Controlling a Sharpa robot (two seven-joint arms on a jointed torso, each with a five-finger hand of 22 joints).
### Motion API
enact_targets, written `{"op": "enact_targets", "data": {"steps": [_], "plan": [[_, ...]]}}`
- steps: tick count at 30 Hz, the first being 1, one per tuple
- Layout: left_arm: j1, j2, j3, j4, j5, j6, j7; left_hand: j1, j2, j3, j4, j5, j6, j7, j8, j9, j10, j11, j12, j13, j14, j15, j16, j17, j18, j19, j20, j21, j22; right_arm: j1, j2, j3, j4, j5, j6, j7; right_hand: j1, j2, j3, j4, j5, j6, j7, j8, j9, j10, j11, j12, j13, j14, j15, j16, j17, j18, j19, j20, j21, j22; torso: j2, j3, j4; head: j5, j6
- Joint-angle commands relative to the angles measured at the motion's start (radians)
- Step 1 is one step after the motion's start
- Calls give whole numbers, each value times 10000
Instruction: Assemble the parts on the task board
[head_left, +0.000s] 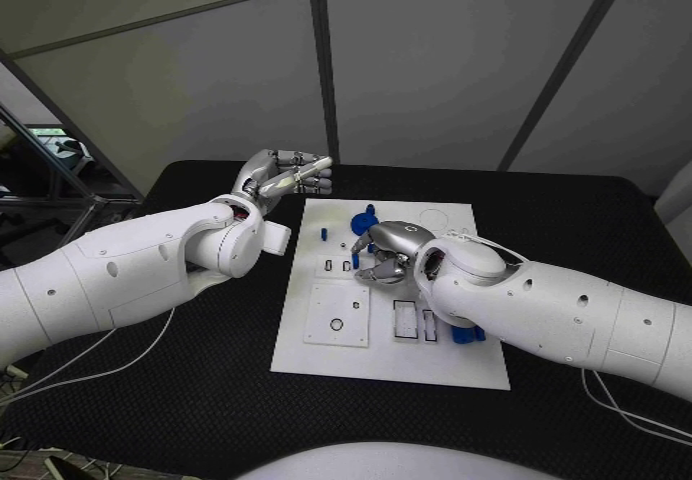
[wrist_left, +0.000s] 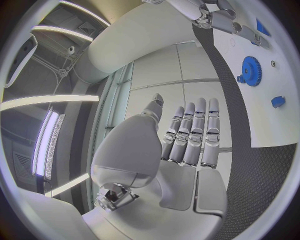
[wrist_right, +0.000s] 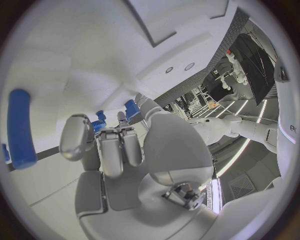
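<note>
Right hand (head_left: 387, 252) low over task board (head_left: 378, 350), fingers curled

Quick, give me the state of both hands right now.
Left hand: open, fingers straight, holding nothing, raised beside the white board.
Right hand: fingers curled down over the board; cannot tell if it holds anything.

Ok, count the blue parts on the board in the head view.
4: a gear at the far end of the board, a small piece near its left edge, one at the right hand's fingers, and a piece beside the right forearm. The right hand may hide more.
</note>
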Motion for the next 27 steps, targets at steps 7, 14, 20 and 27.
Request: {"op": "enact_targets", "data": {"steps": [7, 14, 20, 27], "plan": [[13, 3, 5, -40, -239, -66, -179, 50, 113, -14, -108, 9, 42, 36, -73, 3, 49, 26, -45, 0, 152, -45, 56, 80, -101, 68, -15, -2, 0, -10, -580, 13, 870, 980, -1566, 771, 136, -73, -187, 90, 24, -758, 23, 15, -33, 359, 95, -360, 1710, 852, 94, -337, 2066, 277, -407, 31, -390, -590, -24, -8, 9, -35, 24], [9, -39, 5, -92, -1498, 147, -983, -210, 81, -288, -28, 12, 492, -148, 69, 82, 786, -289, 255, 160, 1461, -431, 985, 587, -74, 1113, -375, 582, 261, 52, -1294, 159, 1683, 1645, -2199, 1467, 265, -25, -206, 114, 83, -969, 17, 24, -36, 302, 89, -431, 1643, 826, 95, -392, 2011, 292, -467, 37, -462, -685, -77, 7, -50, -47, 80], [12, -86, 8, -163, -2856, 725, -1976, -467, 21, -705, 161, 30, 931, -422, 262, 195, 1892, -702, 1003, 641, 2349, -858, 2394, 1552, -110, 2018, -817, 1287, 647, 202, -1811, 416, 1945, 1960, -2381, 1713, 295, -31, -223, 121, 115, -1034, 11, 29, -37, 242, 86, -509, 1569, 797, 94, -459, 1942, 313, -529, 38, -527, -795, -192, 24, -142, -35, 113], [133, -155, 15, -234, -4580, 1868, -3924, -855, 229, -1281, 610, -7, 1163, -728, 491, 441, 2253, -1012, 2043, 1616, 3485, -1283, 6321, 5017, -110, 3087, -1318, 2642, 1498, 395, -2423, 639, 2147, 3128, -2071, 2151, 543, 185, -161, 100, 296, 327, -32, 631, 198, 150, 42, -627, 1455, 756, 58, -550, 1850, 345, -613, 14, -649, -966, -313, 65, -164, -17, 84]]}}
